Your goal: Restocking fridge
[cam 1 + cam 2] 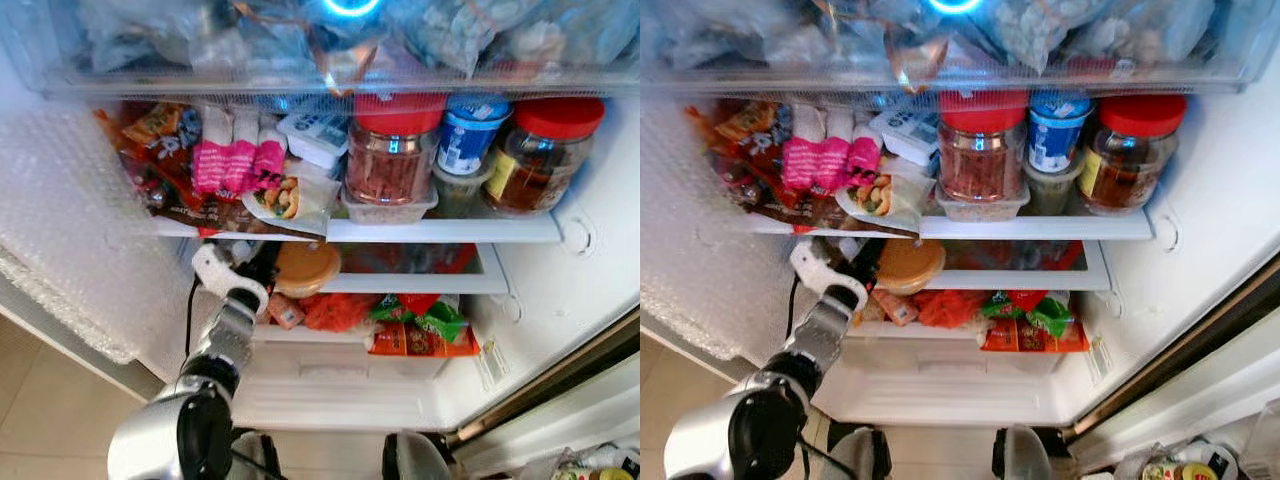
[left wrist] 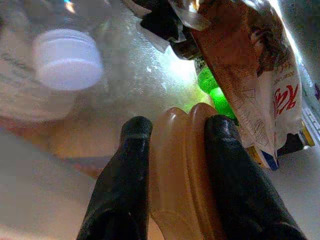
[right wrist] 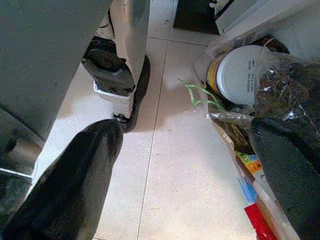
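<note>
**Mia:** What is the robot holding?

**Sam:** A flat round tub (image 1: pixel 306 267) with a tan lid. It is held at the front edge of the lower shelf (image 1: pixel 420 283) of the fridge, on the left side. Its back part is hidden under the shelf above, so I can't see all of it.

**Mia:** Which way does it lie?

**Sam:** Flat, with the lid facing up. It is round, so it has no long side. In the left wrist view, its rim goes right between the two black fingers (image 2: pixel 122 175).

**Mia:** So the claw is pinching it?

**Sam:** Yes. The left gripper (image 1: pixel 262 268) is squeezing the tub's edge, one finger on each side.

**Mia:** And the other claw?

**Sam:** The right gripper (image 3: pixel 185 165) hangs down by the floor (image 3: pixel 170 125). Its fingers are spread wide with nothing between them.

**Mia:** What's near the tub?

**Sam:** A red bag (image 1: pixel 335 311) and green packs (image 1: pixel 425 318) lie just below it. Above it stand jars with red lids (image 1: pixel 392 150) and pink packets (image 1: pixel 235 165). The top drawer (image 1: pixel 300 45) is foggy, so the bags inside are hard to make out.
</note>
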Motion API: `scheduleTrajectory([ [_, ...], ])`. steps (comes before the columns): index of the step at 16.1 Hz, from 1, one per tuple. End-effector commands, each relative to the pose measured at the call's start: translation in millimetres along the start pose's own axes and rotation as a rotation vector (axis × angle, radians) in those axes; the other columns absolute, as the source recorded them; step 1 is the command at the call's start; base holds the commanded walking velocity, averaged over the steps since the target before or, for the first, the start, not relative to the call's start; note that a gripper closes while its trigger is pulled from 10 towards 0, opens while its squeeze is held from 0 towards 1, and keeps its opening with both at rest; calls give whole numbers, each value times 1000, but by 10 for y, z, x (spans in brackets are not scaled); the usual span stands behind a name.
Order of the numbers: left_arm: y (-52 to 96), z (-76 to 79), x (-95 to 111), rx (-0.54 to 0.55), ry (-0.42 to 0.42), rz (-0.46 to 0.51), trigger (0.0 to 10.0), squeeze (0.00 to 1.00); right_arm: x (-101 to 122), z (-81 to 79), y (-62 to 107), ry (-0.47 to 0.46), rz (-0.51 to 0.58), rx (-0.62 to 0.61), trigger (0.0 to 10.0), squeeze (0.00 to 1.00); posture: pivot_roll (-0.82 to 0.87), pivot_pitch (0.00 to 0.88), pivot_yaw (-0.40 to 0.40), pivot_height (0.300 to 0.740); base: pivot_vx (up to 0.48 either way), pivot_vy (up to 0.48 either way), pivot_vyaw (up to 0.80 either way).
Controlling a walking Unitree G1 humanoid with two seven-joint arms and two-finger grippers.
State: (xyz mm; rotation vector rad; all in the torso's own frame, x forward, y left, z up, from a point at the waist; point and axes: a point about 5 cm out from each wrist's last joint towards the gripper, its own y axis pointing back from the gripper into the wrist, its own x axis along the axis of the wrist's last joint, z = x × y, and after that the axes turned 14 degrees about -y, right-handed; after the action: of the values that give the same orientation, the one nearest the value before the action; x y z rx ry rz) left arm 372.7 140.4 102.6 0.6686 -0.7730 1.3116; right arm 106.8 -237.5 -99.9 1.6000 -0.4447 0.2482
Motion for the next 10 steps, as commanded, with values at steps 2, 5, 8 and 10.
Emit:
scheduleTrajectory([
  [2, -18, 54, -86, 27, -50, -59, 10000, 0, -170, 2, 28, -3, -46, 3, 10000, 0, -226, 203, 11, 632, 0, 0, 0],
  [5, -41, 30, -35, 104, -1, -34, 10000, 0, -207, 1, 35, -1, -61, 7, 10000, 0, -249, 216, 1, 632, 0, 0, 0],
  [8, -52, 15, 6, 140, 2, -16, 10000, 871, -219, 14, 42, 0, -64, 7, 10000, 0, -248, 217, -5, 632, 0, 0, 0],
  [10, -51, 8, 13, 143, 3, -11, 10000, 1000, -213, 16, 41, 0, -63, 5, 10000, 0, -244, 212, -6, 632, 0, 0, 0],
])
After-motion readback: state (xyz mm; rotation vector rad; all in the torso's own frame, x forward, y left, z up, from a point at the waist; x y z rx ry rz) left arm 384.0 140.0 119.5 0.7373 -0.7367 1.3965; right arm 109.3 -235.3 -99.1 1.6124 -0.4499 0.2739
